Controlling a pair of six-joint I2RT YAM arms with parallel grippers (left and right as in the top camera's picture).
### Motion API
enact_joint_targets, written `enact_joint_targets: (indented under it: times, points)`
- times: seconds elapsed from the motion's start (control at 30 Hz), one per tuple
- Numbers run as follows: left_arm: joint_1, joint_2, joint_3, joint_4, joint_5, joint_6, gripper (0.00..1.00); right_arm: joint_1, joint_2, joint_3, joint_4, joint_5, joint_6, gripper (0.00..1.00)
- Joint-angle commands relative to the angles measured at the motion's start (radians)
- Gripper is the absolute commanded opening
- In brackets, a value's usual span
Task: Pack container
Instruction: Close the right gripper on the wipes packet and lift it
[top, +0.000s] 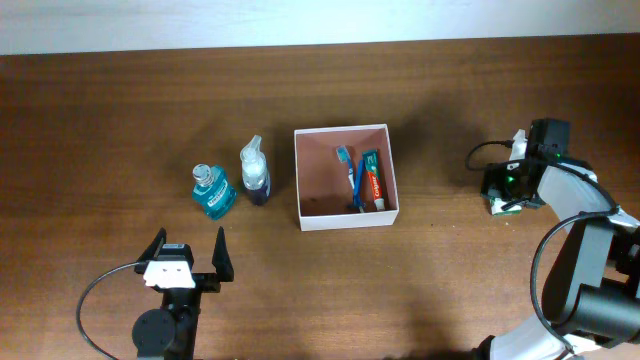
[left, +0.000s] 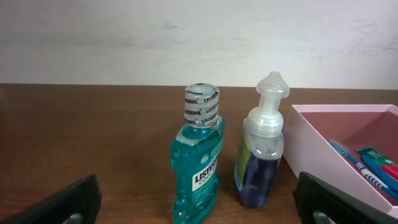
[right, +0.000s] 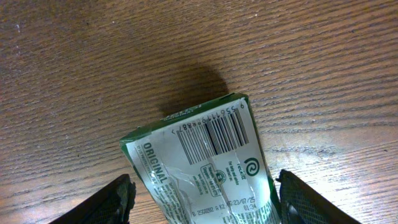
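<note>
The shallow square white-walled container (top: 347, 221) with its reddish-brown floor sits mid-table (top: 120, 110), already holding a blue toothbrush (top: 349, 172) and a red-and-green toothpaste tube (top: 372, 180) along its right side. The coming move looks to turn on the thick green-and-white soap box with a barcode (right: 199, 149), which lies well to the right of the container, directly under the right gripper (right: 204, 185). That arm is plainly the nearer one. The box's long axis runs straight out from the wrist, so the jaws stand at its two long edges and would close across its short width. They are spread about as wide as the box, and I cannot tell whether they press on it. From there the carry is leftward to the container's free left part. The left gripper (top: 190, 240) hangs in front of and to the left of the container, jaws spread wide and empty, facing the teal plastic mouthwash bottle (left: 198, 165) and the clear foam-pump bottle of purple liquid (left: 261, 155), both upright just left of the container.
</note>
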Motion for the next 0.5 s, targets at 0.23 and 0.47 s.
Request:
enact_joint_targets:
  times: [0.23, 0.47]
  points:
    - [-0.004, -0.007, -0.007, 0.0, 0.007, 0.012, 0.99, -0.006, 0.05, 0.019, -0.001, 0.002, 0.005, 0.48]
    - [-0.004, -0.007, -0.007, 0.0, 0.007, 0.012, 0.99, -0.006, 0.05, 0.021, -0.019, 0.002, 0.005, 0.2]
